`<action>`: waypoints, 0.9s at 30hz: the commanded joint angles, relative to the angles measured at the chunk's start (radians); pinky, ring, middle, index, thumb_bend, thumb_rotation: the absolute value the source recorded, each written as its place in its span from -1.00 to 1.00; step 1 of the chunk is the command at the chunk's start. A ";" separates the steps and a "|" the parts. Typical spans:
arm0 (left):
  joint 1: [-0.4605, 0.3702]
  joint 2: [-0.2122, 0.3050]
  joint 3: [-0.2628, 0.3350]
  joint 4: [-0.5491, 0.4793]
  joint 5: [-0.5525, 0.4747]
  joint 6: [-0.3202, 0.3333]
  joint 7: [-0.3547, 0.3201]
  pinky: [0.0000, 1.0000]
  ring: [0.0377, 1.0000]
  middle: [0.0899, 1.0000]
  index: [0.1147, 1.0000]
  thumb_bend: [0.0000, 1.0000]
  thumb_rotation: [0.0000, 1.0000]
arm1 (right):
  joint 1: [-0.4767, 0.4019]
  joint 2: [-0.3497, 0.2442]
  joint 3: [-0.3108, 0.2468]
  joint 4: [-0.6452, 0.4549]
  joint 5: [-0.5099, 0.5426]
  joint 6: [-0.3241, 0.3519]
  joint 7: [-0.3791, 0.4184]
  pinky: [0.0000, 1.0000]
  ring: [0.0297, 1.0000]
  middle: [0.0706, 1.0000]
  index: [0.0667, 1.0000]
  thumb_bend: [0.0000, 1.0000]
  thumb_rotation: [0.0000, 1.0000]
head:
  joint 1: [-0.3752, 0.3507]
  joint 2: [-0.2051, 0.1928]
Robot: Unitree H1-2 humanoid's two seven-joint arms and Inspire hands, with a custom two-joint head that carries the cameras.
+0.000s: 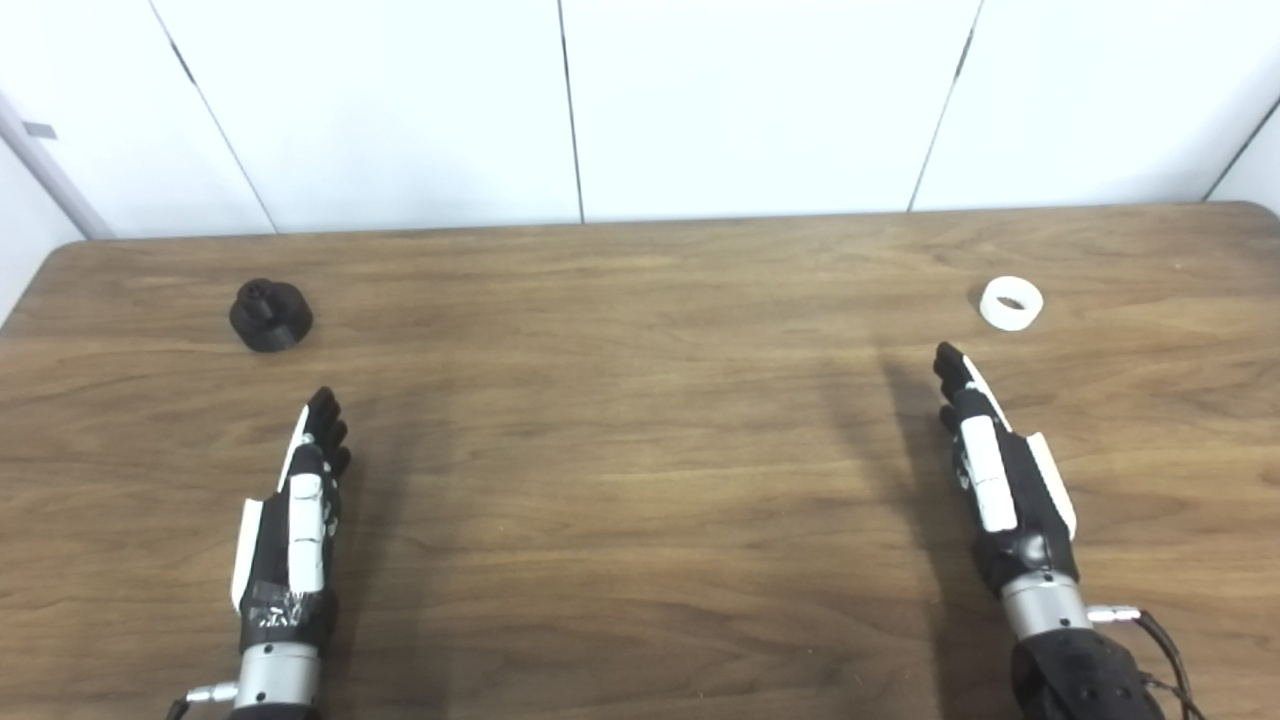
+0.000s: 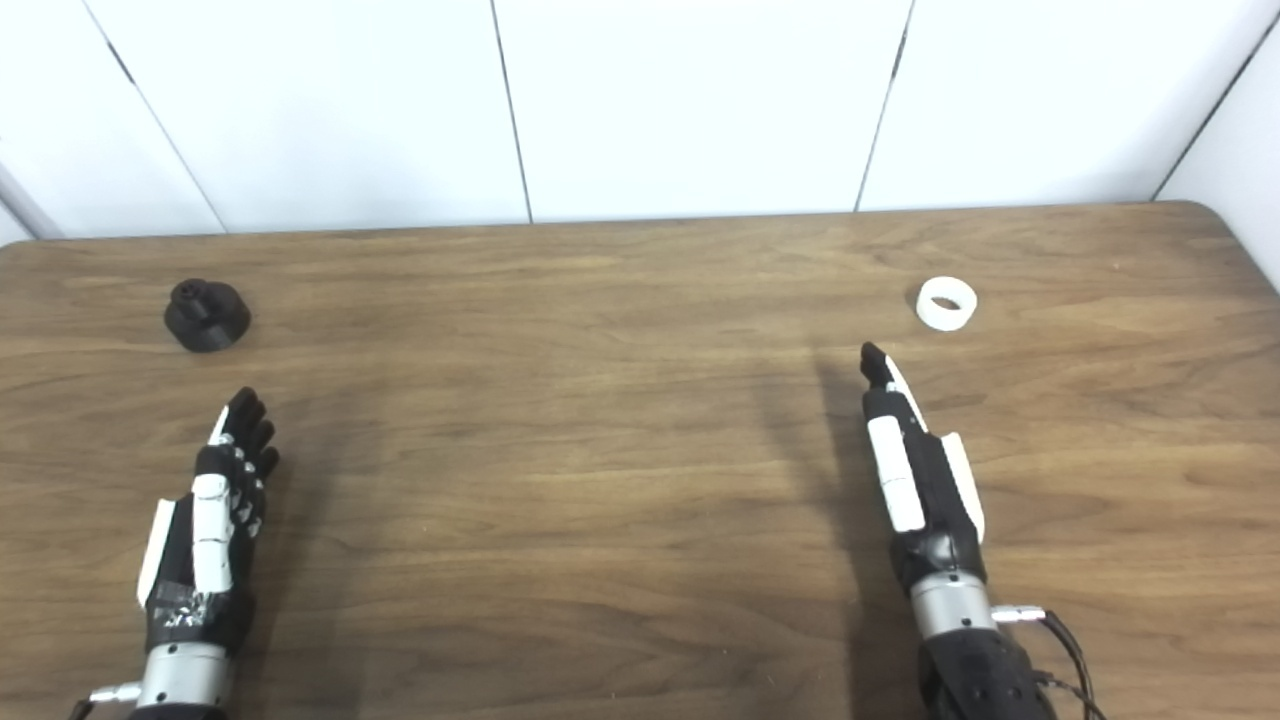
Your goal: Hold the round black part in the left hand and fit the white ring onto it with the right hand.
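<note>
While hands wait empty, black part [image 1: 271, 315], white ring [image 1: 1011, 303] unobstructed.

Round black part [image 1: 271, 315] far left, white ring [image 1: 1011, 303] far right.

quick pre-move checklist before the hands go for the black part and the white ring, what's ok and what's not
1. Round black plastic part free to grasp: ok, it sits alone on the wooden table, far left.
2. Small white plastic ring free to grasp: ok, it lies flat, far right, with nothing touching it.
3. Left hand empty: ok, fingers extended, holding nothing.
4. Right hand empty: ok, fingers extended, just short of the ring.
5. Black part held in the left hand: not ok, the hand is apart from it.
6. Which face of the black part takes the ring: cannot tell, too small to see.
</note>
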 commanded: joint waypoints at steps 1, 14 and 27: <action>0.025 0.022 -0.001 -0.016 -0.001 -0.027 -0.001 1.00 1.00 1.00 0.98 0.06 1.00 | 0.002 -0.001 0.004 -0.030 0.000 -0.017 -0.006 1.00 1.00 0.93 0.89 0.21 1.00 | -0.004 0.002; 0.028 0.019 -0.004 -0.017 0.003 -0.025 -0.001 1.00 1.00 1.00 0.98 0.05 1.00 | 0.004 -0.002 0.003 -0.033 -0.012 -0.012 -0.012 1.00 0.98 0.91 0.88 0.22 1.00 | 0.033 -0.009; 0.027 -0.035 -0.039 0.058 0.042 -0.138 0.034 1.00 1.00 0.97 0.88 -0.16 0.79 | 0.009 -0.046 -0.025 0.045 0.057 -0.097 0.027 1.00 1.00 0.95 0.93 0.13 1.00 | 0.249 -0.120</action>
